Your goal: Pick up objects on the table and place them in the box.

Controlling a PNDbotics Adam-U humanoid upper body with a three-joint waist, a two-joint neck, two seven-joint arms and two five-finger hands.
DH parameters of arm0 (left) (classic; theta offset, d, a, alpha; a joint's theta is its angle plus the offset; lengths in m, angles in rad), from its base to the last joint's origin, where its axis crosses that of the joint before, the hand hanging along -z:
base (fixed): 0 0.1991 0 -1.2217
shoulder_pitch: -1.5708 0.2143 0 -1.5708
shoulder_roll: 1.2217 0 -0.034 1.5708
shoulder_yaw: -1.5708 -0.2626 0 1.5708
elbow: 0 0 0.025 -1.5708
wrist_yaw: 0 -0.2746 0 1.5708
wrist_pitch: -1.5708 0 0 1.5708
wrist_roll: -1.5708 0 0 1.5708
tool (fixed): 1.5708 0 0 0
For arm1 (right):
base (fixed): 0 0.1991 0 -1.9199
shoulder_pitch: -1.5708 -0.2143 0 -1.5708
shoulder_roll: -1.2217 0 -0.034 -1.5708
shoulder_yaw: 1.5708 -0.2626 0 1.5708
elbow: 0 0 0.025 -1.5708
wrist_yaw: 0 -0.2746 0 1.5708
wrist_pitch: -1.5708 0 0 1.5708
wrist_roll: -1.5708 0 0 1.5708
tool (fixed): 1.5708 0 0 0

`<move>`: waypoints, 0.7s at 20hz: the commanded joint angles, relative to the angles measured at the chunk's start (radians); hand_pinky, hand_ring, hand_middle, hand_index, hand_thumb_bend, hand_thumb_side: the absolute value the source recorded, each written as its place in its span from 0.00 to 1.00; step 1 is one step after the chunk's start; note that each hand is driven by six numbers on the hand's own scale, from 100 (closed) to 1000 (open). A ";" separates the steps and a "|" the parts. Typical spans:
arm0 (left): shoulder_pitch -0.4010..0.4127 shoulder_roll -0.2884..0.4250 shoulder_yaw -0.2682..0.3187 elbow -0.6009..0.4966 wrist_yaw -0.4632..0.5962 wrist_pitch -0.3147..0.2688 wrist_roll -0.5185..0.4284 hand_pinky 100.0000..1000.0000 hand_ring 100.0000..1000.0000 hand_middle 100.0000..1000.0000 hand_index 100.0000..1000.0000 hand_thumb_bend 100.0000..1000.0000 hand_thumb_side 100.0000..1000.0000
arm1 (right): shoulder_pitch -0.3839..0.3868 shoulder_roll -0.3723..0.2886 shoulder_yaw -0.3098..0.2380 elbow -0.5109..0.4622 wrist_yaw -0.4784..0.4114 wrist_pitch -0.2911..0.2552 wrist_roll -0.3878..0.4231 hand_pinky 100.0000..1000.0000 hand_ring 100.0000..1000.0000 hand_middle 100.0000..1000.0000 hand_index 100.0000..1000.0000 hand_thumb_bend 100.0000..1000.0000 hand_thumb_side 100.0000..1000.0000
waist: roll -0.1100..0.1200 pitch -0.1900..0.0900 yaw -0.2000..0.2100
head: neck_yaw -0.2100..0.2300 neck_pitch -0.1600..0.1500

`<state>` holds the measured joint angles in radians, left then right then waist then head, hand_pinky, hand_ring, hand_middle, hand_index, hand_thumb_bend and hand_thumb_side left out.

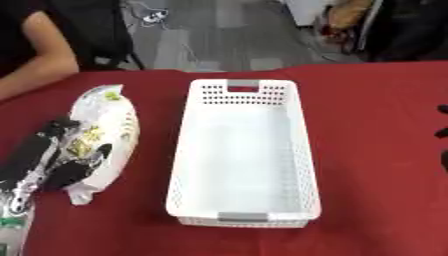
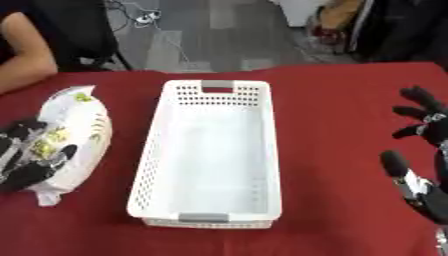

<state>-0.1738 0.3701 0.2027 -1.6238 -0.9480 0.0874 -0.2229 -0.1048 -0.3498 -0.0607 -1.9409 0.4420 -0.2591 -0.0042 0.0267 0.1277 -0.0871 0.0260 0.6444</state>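
A white snack bag (image 1: 107, 131) with green and yellow print lies on the red table (image 1: 376, 125), left of the box. My left hand (image 1: 48, 155) lies on the bag's left side, fingers along its edge and thumb (image 1: 85, 167) curled onto its top. The white perforated box (image 1: 242, 152) stands in the middle, long side running away from me, with nothing inside. My right hand (image 2: 427, 125) hovers at the right edge of the right eye view, fingers spread, holding nothing.
A person's bare arm (image 1: 44, 60) rests on the table's far left corner. Beyond the table's far edge are a grey floor, chair legs and cables. Bare red cloth spans the space between the box and my right hand.
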 commanded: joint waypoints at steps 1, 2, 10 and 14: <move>-0.004 0.000 -0.007 0.019 0.001 -0.001 -0.010 0.76 0.81 0.93 0.92 1.00 0.72 | -0.007 -0.010 -0.002 -0.013 -0.003 0.001 0.002 0.51 0.77 0.88 1.00 0.59 0.89 | -0.001 -0.009 -0.002 | -0.009 -0.010; -0.004 0.000 -0.006 0.019 0.003 0.001 -0.006 0.73 0.78 0.91 0.92 0.97 0.69 | -0.006 -0.010 -0.003 -0.013 -0.003 0.001 0.002 0.51 0.77 0.88 1.00 0.59 0.89 | -0.001 -0.010 -0.002 | -0.010 -0.011; -0.006 -0.001 -0.001 -0.001 0.013 0.043 0.098 0.40 0.45 0.64 0.67 0.00 0.30 | -0.006 -0.010 -0.003 -0.014 -0.004 0.002 0.000 0.51 0.77 0.88 1.00 0.58 0.89 | -0.001 -0.010 -0.002 | -0.011 -0.011; -0.007 -0.002 -0.005 -0.013 0.054 0.043 0.176 0.24 0.31 0.46 0.39 0.00 0.25 | -0.006 -0.009 -0.004 -0.014 -0.003 0.002 0.000 0.51 0.77 0.88 1.00 0.56 0.90 | -0.001 -0.010 -0.003 | -0.012 -0.010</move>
<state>-0.1795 0.3611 0.1997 -1.6228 -0.9065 0.1278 -0.0680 -0.1048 -0.3498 -0.0608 -1.9409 0.4419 -0.2590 -0.0043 0.0269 0.1276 -0.0893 0.0257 0.6420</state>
